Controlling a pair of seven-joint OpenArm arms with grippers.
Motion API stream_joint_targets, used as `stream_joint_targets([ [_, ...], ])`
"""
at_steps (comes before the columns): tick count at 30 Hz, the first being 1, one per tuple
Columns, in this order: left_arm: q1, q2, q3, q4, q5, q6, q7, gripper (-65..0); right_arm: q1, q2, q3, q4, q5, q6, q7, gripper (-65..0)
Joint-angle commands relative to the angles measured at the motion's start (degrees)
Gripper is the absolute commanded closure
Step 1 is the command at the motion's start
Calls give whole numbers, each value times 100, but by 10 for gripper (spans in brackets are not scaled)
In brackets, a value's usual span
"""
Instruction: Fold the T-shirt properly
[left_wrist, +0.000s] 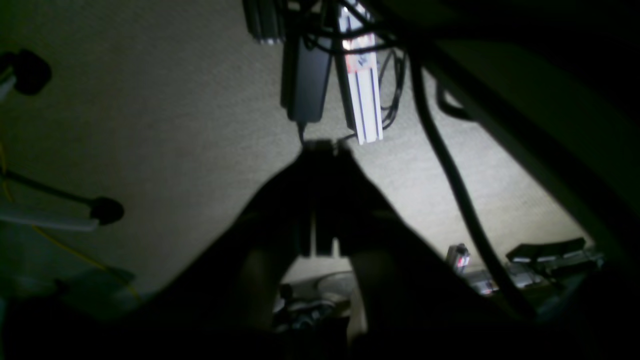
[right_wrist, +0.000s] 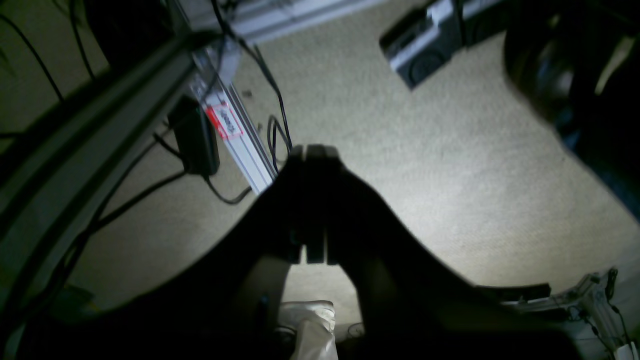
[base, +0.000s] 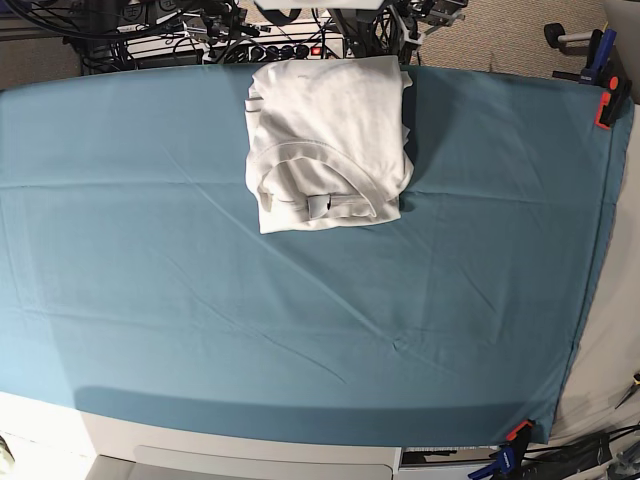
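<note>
Black, your left gripper (left_wrist: 322, 146) has its jaws pressed together on nothing, over beige carpet (left_wrist: 150, 130). Your right gripper (right_wrist: 314, 150) is likewise closed and empty above the same floor, beside a silver aluminium rail (right_wrist: 240, 135). Both appear at the top edge of the base view. You see the plain white short-sleeved cotton T-shirt (base: 330, 130) folded into a compact rectangle, collar and neck tag up, lying at the far edge of the large teal cloth (base: 200, 300).

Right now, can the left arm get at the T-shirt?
Probably not directly: the left gripper hangs shut over carpet, off the table. The T-shirt lies folded and uncovered on the teal cloth, so nothing blocks approach.
</note>
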Motion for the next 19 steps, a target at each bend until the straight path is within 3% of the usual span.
stream_joint_targets([
  [1,17,17,7,2,-63,-11,146,0,2,48,11,33,31,-7,-13,0],
  [6,0,-4,7,4,-435,-2,157,0,0,46,11,33,28,-7,42,0],
  [19,4,-4,7,31,-448,-7,85,0,-2,-35,11,33,26,-7,365,0],
])
